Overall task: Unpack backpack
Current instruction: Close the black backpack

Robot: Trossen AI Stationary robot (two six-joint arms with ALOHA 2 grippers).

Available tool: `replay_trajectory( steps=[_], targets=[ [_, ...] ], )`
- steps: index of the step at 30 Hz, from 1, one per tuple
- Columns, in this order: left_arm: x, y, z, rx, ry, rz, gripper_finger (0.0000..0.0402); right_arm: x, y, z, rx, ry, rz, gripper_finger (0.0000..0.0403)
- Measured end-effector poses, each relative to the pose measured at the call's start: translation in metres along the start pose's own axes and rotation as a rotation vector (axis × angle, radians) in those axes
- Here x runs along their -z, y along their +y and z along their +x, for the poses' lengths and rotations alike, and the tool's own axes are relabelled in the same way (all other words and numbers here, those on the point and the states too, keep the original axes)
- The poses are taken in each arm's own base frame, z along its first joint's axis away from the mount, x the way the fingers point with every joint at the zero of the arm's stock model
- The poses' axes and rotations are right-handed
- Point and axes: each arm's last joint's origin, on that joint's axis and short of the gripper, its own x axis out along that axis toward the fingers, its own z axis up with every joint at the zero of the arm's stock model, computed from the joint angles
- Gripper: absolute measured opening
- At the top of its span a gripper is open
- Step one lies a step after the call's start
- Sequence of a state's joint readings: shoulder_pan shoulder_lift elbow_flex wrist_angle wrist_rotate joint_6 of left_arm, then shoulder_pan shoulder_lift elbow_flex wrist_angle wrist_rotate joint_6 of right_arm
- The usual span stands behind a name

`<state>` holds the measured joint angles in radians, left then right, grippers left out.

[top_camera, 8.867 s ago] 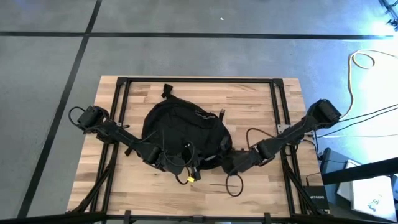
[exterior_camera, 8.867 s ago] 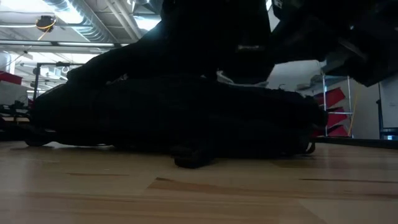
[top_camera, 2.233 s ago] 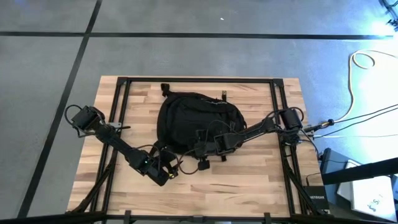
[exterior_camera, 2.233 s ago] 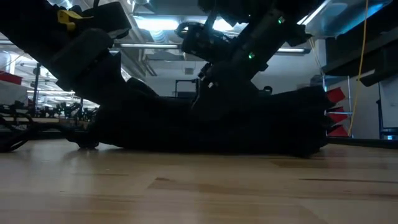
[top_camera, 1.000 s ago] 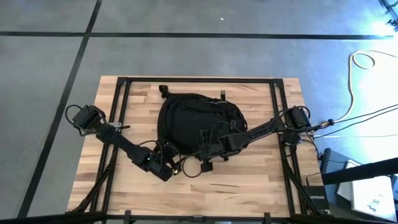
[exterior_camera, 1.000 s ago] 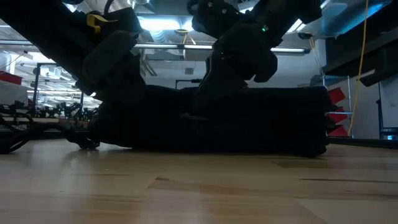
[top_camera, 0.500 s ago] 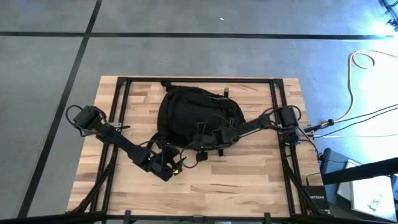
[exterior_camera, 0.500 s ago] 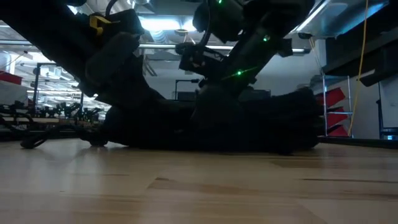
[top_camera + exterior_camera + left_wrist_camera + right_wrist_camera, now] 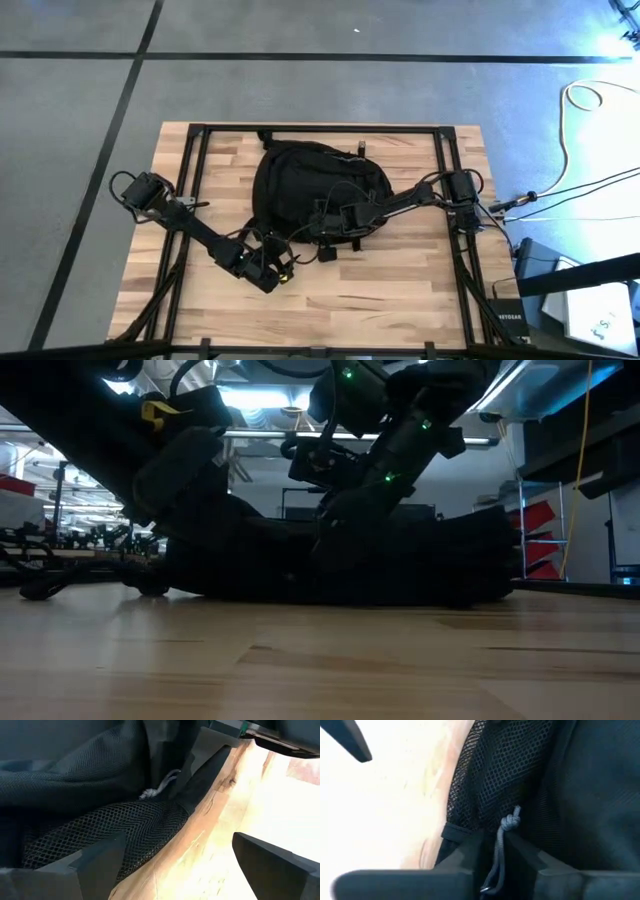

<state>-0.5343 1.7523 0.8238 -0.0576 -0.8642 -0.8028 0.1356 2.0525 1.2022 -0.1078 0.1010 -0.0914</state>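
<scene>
The backpack (image 9: 312, 185) lay flat in the upper middle of the high view, on the wooden tabletop (image 9: 400, 290), its rounded black body reaching toward the far edge. In the low view it showed only as a long dark mound (image 9: 400, 565) across the centre of the frame, with both arms coming down onto it.

The right tool (image 9: 322, 232) sat at the pack's near edge, just below centre in the high view. Only the right wrist view showed what it was gripping for: its fingers (image 9: 465, 855) were still closing on either side of a grey knotted zipper cord (image 9: 504, 840), beside black mesh fabric (image 9: 500, 775). The high view gave no such detail.

The left tool (image 9: 268, 272) was at the lower left of the pack, near its corner. Its wrist view showed its fingers (image 9: 95, 860) spread wide apart, with the mesh pocket (image 9: 115, 830), a small grey cord end (image 9: 160, 785) and bare wood between them.
</scene>
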Motion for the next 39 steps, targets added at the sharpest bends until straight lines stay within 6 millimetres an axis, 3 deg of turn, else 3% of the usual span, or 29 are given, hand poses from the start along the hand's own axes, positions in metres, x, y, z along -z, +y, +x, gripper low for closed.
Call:
replay_trajectory(
  steps=[3, 9, 15, 25, 32, 39],
  targets=[
    [0.0, 0.0, 0.0, 0.0, 0.0, 0.0, 0.0352, -0.001, 0.0, -0.002, -0.008, -0.005, 0.009, 0.001],
    [0.0, 0.0, 0.0, 0.0, 0.0, 0.0, 0.0352, -0.005, 0.0, -0.014, -0.029, -0.012, 0.028, 0.0011],
    [0.0, 0.0, 0.0, -0.002, -0.001, 0.004, 0.0352, -0.02, 0.004, -0.046, -0.044, -0.09, 0.049, 0.0004],
    [-0.002, 0.002, 0.002, -0.016, -0.008, 0.006, 0.0352, -0.036, 0.053, -0.067, -0.096, -0.228, 0.042, 0.0001],
    [-0.006, -0.002, 0.002, 0.012, -0.036, -0.013, 0.0352, -0.035, 0.078, -0.074, 0.014, -0.249, 0.028, 0.0001],
    [-0.018, -0.018, -0.003, 0.155, -0.128, 0.086, 0.0352, -0.035, 0.077, -0.076, 0.203, -0.272, 0.133, 0.0001]
  ],
)
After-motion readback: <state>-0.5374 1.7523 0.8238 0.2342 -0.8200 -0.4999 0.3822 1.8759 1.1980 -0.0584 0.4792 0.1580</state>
